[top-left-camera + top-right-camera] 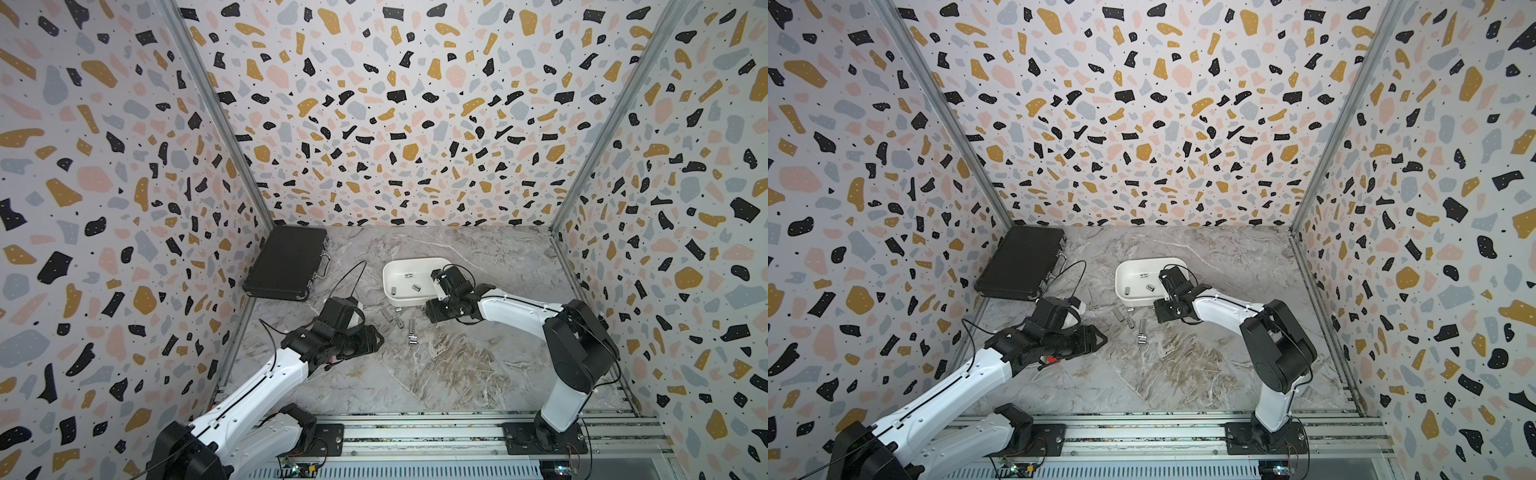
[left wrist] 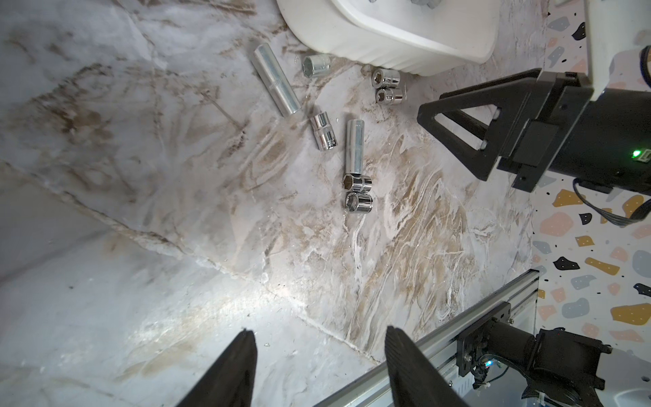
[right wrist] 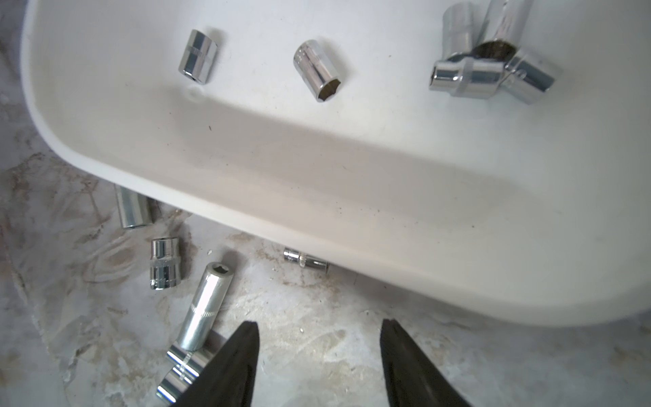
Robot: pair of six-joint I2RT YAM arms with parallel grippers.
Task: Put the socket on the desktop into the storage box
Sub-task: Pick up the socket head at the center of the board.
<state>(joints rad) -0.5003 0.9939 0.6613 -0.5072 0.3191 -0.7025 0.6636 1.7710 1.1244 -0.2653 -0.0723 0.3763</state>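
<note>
Hovering beside the storage box's [image 3: 352,211] near wall, my right claw [image 3: 320,322] stands open and empty, my left claw [image 2: 318,329] likewise. Several sockets [image 2: 323,131] lie on the desktop [image 2: 211,246] along that wall; I should straddle the long socket [image 3: 206,306] crosswise, so it cannot roll.

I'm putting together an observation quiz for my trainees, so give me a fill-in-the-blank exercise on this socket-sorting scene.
1. The storage box is ____ in colour.
2. The closed case with metal latches is ____ in colour.
3. The left gripper and right gripper both stand ____, holding nothing.
4. A long socket lies on the ____, not in the box.

Missing words: white; black; open; desktop.
</note>
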